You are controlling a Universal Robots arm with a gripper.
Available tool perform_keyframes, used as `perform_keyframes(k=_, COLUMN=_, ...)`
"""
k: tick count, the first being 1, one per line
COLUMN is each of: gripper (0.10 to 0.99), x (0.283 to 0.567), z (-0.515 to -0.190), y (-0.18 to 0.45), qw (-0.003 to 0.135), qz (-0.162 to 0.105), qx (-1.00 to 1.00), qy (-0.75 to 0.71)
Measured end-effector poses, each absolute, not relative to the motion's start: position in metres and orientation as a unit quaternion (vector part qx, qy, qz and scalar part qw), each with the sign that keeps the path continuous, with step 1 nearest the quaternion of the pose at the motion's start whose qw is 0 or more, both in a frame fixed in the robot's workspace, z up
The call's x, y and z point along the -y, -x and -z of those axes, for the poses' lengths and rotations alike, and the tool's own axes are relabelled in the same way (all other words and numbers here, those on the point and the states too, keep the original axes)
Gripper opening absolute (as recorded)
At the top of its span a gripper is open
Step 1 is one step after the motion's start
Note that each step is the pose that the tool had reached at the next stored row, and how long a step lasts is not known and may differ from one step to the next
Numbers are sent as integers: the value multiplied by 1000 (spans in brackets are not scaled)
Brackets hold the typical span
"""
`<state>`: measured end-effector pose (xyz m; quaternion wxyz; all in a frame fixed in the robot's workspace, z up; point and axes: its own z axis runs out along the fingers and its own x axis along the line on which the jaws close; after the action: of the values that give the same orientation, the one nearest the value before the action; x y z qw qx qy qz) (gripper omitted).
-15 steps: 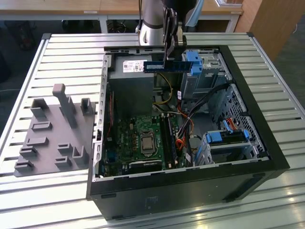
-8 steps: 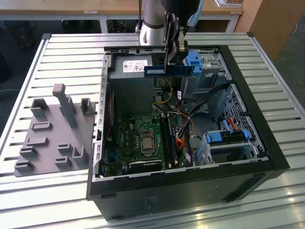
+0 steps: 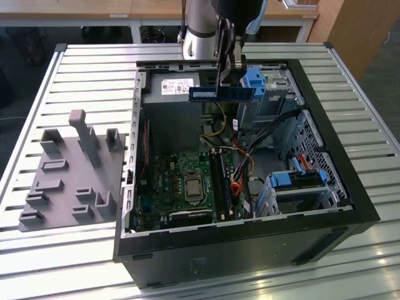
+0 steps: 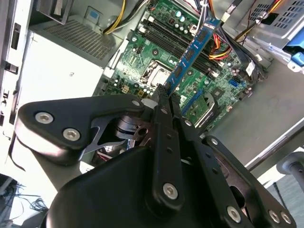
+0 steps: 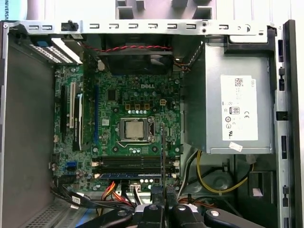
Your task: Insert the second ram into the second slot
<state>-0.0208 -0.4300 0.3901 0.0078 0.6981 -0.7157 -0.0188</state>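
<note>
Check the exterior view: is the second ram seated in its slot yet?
No, the claw holds the second ram in the air above the open case, well clear of the motherboard.

table (image 3: pixel 94 69): ribbed bare metal, satin sheen. fixture (image 3: pixel 62 187): matt grey plastic. pc case (image 3: pixel 250 256): matt black outside, dull sheet metal inside. motherboard (image 5: pixel 118 102): green board, slight gloss. second ram (image 3: pixel 222 94): glossy blue board, pale paper label. gripper (image 4: pixel 166 95): matt black, shiny metal bolts. drive brackets (image 3: pixel 253 78): smooth blue plastic. power supply (image 5: pixel 213 118): dull grey metal, paper sticker.
</note>
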Motion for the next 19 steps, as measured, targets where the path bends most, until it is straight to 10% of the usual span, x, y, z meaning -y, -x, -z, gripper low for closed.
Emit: perform_keyframes(k=19, gripper=137, x=430, z=-390, y=21, qw=8, qz=16, qx=805, qy=-593)
